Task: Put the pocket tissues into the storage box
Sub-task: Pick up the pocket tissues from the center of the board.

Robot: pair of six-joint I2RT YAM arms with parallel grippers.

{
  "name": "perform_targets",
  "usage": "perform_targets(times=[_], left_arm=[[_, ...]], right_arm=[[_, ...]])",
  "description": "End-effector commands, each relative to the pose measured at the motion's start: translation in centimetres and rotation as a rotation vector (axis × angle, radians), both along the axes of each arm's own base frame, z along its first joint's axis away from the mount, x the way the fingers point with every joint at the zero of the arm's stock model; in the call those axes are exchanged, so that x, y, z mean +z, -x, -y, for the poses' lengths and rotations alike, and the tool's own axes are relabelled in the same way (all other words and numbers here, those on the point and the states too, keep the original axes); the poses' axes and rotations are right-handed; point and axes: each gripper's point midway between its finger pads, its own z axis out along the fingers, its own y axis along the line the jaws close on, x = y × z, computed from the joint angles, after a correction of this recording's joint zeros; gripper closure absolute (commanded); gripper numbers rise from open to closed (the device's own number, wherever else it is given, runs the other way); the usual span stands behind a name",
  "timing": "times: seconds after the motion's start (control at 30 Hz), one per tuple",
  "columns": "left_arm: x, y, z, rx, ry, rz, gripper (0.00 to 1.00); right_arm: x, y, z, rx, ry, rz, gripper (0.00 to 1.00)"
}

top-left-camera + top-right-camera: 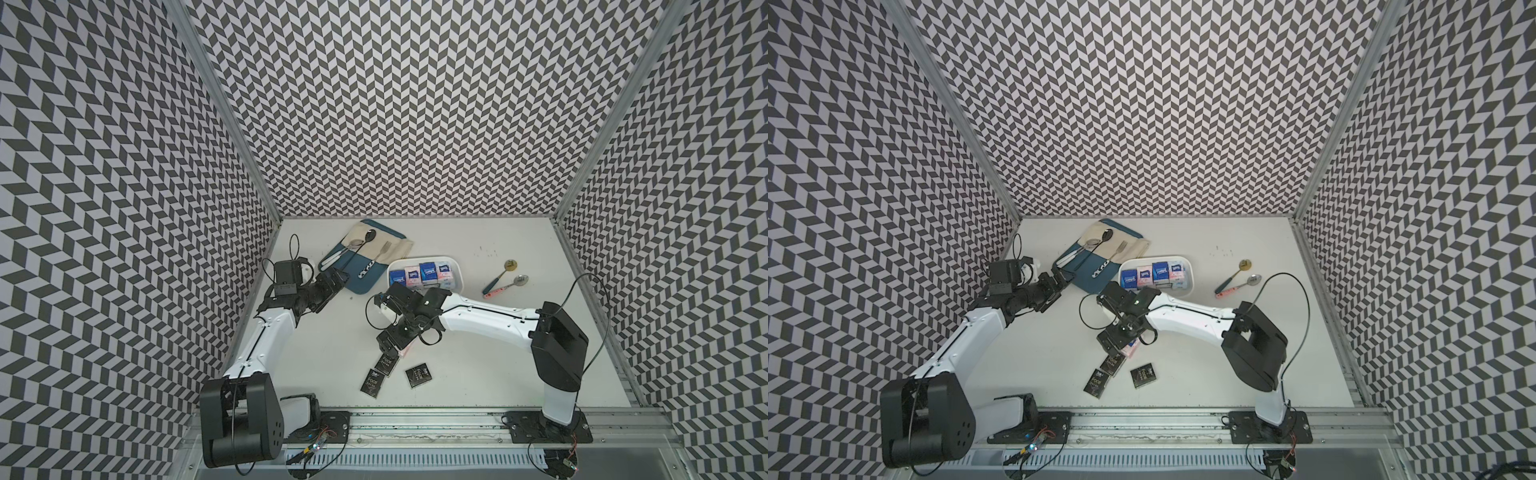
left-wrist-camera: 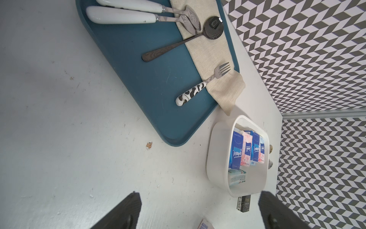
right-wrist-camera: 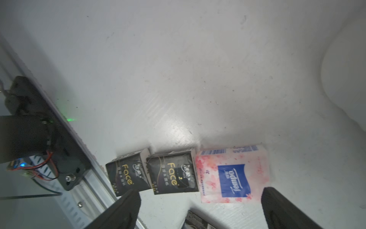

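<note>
Right claw point(image 3: 200, 191) wide and empty above the desk point(image 3: 178, 69), pink-white tissue packet point(image 3: 231, 174) flat just ahead of its fingers, two black Face packets point(image 3: 172, 174) beside it, left claw point(image 2: 200, 195) wide, empty, storage box point(image 2: 217, 150) ahead of it holding upright packets point(image 2: 236, 150)

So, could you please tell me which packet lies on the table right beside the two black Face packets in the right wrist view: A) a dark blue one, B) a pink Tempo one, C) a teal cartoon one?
B: a pink Tempo packet lies flat on the table beside the black Face packets.
</note>
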Motion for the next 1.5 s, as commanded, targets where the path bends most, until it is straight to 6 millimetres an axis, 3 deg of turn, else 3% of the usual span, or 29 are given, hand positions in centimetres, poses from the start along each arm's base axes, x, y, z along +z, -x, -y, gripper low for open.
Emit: perform_targets(times=[0.0, 0.6, 0.87, 0.97, 1.13, 1.37, 1.47], left_arm=[[0.6, -0.1, -0.4, -0.001, -0.025, 0.029, 0.02], [0.4, 0.3, -0.8, 0.004, -0.042, 0.020, 0.02], [0.4, 0.3, -0.8, 0.005, -0.041, 0.018, 0.02], [0.5, 0.2, -0.8, 0.005, -0.039, 0.020, 0.02], [0.5, 0.1, -0.7, 0.005, -0.035, 0.021, 0.02], [0.3, -0.2, -0.6, 0.006, -0.015, 0.016, 0.02], [0.3, -0.4, -0.5, 0.009, -0.003, 0.019, 0.02]], right_arm=[[-1.5, -0.9, 1.3, -0.007, 0.085, 0.050, 0.00], [-5.0, -1.7, 1.3, 0.001, 0.158, 0.065, 0.05], [-5.9, -2.0, 2.2, -0.020, 0.200, 0.083, 0.17], [-5.9, -2.1, 2.3, -0.027, 0.202, 0.087, 0.28], [-3.4, -2.6, 1.9, -0.058, 0.145, 0.123, 0.36], [3.8, -3.4, 0.8, -0.130, -0.020, 0.187, 0.38], [6.8, -4.9, 1.7, -0.233, -0.065, 0.236, 0.38]])
